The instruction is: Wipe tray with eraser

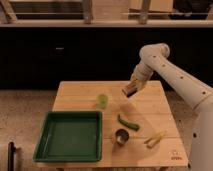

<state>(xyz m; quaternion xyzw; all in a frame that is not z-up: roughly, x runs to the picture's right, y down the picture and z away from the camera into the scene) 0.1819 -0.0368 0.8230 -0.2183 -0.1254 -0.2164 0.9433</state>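
Observation:
The large dark-green tray (70,137) lies at the front left of the wooden table, with nothing in it. My gripper (131,90) hangs over the back middle of the table, well to the right of and beyond the tray. It is shut on the eraser (129,92), a small tan block, and holds it well above the tabletop. The white arm (170,70) reaches in from the right.
A small green cup (102,100) stands left of the gripper. A green curved vegetable (128,122), a metal cup (120,136) and a yellow corn-like stick (156,138) lie right of the tray. The table (75,97) ends close behind the gripper.

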